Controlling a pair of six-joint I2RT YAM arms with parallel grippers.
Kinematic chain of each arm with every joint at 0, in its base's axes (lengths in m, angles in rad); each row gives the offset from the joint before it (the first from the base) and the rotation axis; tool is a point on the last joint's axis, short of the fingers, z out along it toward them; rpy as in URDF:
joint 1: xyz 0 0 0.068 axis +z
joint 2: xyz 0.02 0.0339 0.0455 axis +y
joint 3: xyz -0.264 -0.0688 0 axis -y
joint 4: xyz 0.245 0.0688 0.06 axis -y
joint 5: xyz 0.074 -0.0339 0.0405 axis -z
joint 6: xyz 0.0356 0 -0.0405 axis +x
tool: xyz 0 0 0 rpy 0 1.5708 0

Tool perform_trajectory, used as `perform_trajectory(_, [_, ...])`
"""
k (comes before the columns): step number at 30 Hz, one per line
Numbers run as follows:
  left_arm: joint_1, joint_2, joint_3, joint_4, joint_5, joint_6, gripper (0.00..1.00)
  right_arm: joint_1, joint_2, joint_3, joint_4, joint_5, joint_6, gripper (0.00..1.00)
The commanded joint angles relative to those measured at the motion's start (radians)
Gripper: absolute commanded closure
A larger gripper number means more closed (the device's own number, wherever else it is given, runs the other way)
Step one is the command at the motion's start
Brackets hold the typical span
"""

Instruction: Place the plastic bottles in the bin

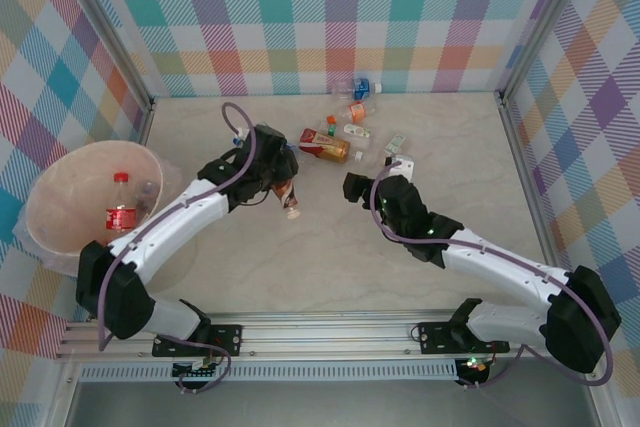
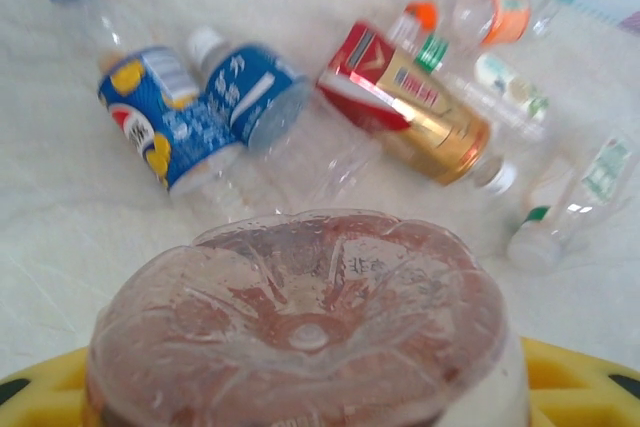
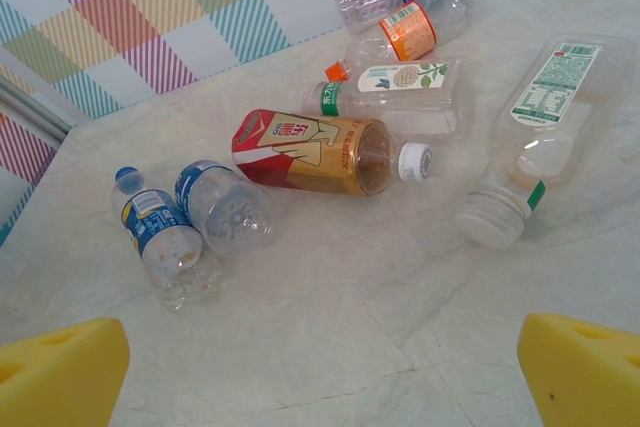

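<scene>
The left gripper (image 1: 278, 185) is clamped on a brown-tinted bottle (image 2: 300, 337), just near-left of the red-and-gold labelled bottle (image 1: 325, 145). The held bottle's ribbed base sits between the yellow fingers (image 2: 585, 382). The right gripper (image 3: 320, 372) stands wide open with nothing between its pads, near-right of the red-and-gold bottle. In the right wrist view, a blue-and-yellow labelled bottle (image 3: 155, 227) and a blue-labelled bottle (image 3: 222, 205) lie just left of it, and a green-labelled clear bottle (image 3: 530, 137) lies to its right. The pink bin (image 1: 60, 222), well to its left, holds a red-labelled bottle (image 1: 120, 212).
</scene>
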Motion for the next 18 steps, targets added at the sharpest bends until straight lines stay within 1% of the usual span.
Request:
perform_trajectory(1, [-0.009, -0.063, 0.062, -0.071, -0.081, 0.067, 0.43, -0.006, 0.022, 0.039, 0.044, -0.016, -0.018, 0.00])
perform_trajectory(6, [0.005, -0.143, 0.138, -0.113, -0.157, 0.117, 0.43, -0.006, 0.023, 0.055, 0.036, -0.022, -0.036, 0.00])
perform_trajectory(10, [0.018, -0.175, 0.222, -0.157, -0.215, 0.186, 0.43, -0.006, 0.003, 0.049, 0.029, -0.020, -0.031, 0.00])
perform_trajectory(13, [0.028, -0.201, 0.271, -0.187, -0.298, 0.244, 0.43, -0.006, -0.012, 0.035, 0.023, -0.016, -0.020, 0.00])
perform_trajectory(18, [0.039, -0.297, 0.254, -0.176, -0.480, 0.295, 0.43, -0.006, -0.024, 0.027, 0.023, -0.009, -0.009, 0.00])
